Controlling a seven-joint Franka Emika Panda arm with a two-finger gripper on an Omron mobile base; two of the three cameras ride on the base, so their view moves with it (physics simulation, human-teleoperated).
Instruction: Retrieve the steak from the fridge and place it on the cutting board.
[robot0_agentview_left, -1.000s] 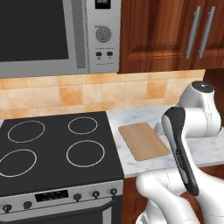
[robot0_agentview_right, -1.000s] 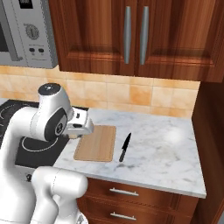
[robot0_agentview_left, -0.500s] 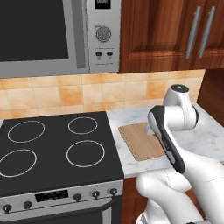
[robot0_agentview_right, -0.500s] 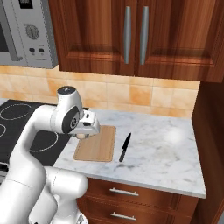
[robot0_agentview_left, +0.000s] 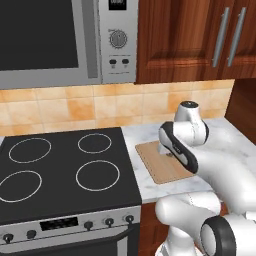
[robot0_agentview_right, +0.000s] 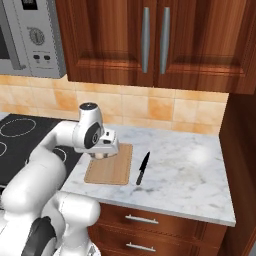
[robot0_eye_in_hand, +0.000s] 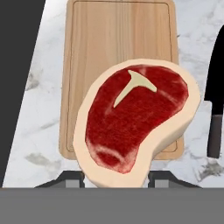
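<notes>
It was a home kitchen: a black four-ring stove (robot0_agentview_left: 65, 170) sat under a built-in microwave (robot0_agentview_left: 65, 42), beside a marble counter (robot0_agentview_right: 190, 180) with a tan tiled backsplash (robot0_agentview_right: 165, 107), brown wooden cupboards (robot0_agentview_right: 150, 40) above and drawers (robot0_agentview_right: 145, 232) below.

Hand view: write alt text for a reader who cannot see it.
A red steak with a pale rim is clamped in the hand, above a wooden cutting board on a marble counter. A black knife lies on the counter beside the board, and the black stove borders the other side.
</notes>
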